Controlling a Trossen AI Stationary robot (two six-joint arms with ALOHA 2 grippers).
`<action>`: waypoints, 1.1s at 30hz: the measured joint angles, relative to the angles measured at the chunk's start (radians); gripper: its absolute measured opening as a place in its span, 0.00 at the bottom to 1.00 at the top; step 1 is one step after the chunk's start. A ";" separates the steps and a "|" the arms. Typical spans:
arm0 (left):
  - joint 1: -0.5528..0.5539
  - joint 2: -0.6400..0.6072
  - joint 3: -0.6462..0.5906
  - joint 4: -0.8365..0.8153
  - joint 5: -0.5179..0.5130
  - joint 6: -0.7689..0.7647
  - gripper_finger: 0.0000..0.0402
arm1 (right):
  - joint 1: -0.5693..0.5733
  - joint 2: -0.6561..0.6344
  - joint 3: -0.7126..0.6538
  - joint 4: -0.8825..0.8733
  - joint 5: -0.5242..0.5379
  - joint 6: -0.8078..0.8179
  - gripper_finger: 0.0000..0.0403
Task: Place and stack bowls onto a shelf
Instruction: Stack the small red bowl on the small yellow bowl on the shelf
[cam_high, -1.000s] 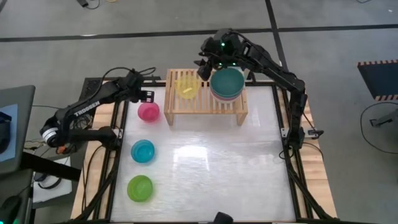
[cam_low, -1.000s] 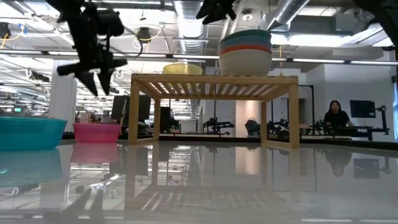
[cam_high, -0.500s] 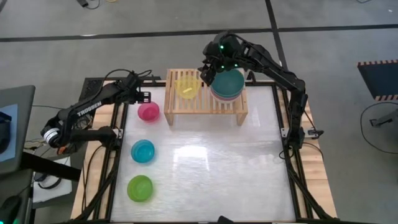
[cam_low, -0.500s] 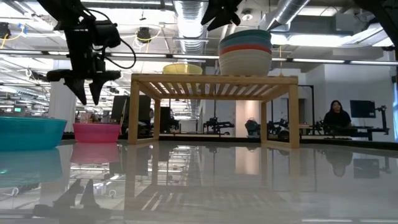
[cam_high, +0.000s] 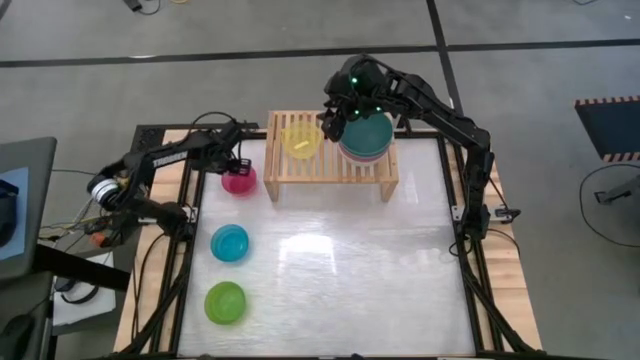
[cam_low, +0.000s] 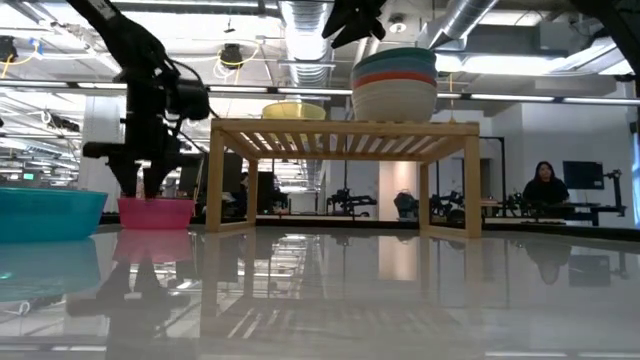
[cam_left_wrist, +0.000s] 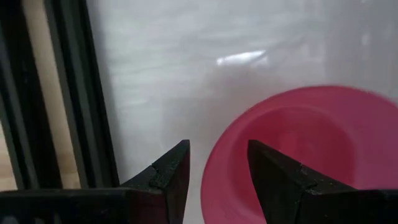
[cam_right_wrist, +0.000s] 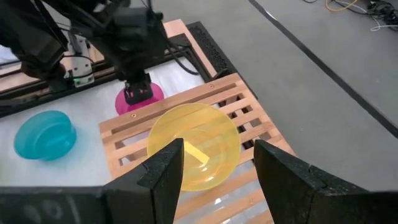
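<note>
The pink bowl (cam_high: 239, 181) (cam_low: 156, 212) (cam_left_wrist: 298, 130) sits on the table left of the light-wood shelf (cam_high: 330, 172) (cam_low: 345, 128). My left gripper (cam_high: 235, 162) (cam_low: 140, 185) (cam_left_wrist: 217, 144) is open and lowered over the bowl's left rim, with one finger inside the bowl and one outside. My right gripper (cam_high: 330, 120) (cam_right_wrist: 217, 144) is open and empty. It hovers above the shelf between the yellow bowl (cam_high: 301, 139) (cam_right_wrist: 194, 146) and the stack of larger bowls (cam_high: 366, 135) (cam_low: 395, 85), which has teal on top. Both rest on the slats. My left gripper comes from above, pointing down, with its fingers (cam_left_wrist: 273, 174) on either side of the pink bowl's rim (cam_left_wrist: 214, 168). I cannot tell whether they touch it. The bowl sits flat on the table.
A cyan bowl (cam_high: 229, 242) (cam_low: 45, 212) and a lime green bowl (cam_high: 225, 302) stand along the table's left side, nearer than the pink one. The shelf stands at the far edge. The shiny tabletop stretches to the right and near side. A person (cam_low: 541, 185) sits in the room behind.
My left gripper has come down from above the table to the pink bowl's rim, staying open. The bowls and the shelf have kept their places.
</note>
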 joint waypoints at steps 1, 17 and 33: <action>0.000 0.015 0.000 0.000 0.000 0.005 0.36 | 0.001 0.000 0.000 -0.008 0.000 0.000 0.55; 0.003 0.084 0.007 0.014 0.022 0.111 0.02 | 0.001 -0.004 0.000 -0.075 0.003 0.041 0.55; -0.077 -0.306 0.293 -0.159 -0.092 0.146 0.00 | -0.005 -0.117 0.000 -0.136 0.062 0.117 0.55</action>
